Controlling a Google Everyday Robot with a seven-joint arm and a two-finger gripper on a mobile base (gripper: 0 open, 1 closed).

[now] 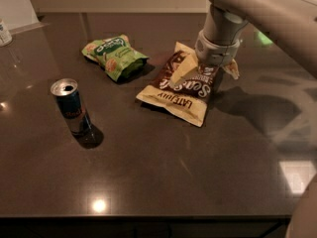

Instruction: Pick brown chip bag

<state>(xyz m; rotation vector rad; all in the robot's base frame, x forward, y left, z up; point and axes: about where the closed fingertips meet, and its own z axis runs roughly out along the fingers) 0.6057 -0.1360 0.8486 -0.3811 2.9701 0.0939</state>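
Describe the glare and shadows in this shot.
Camera view: bright spots glare on the dark glossy countertop near the front edge and at right; the tool, over the crinkly dark-brown chip bag, casts a soft shadow rightward; the blue-silver can shadows lower right.
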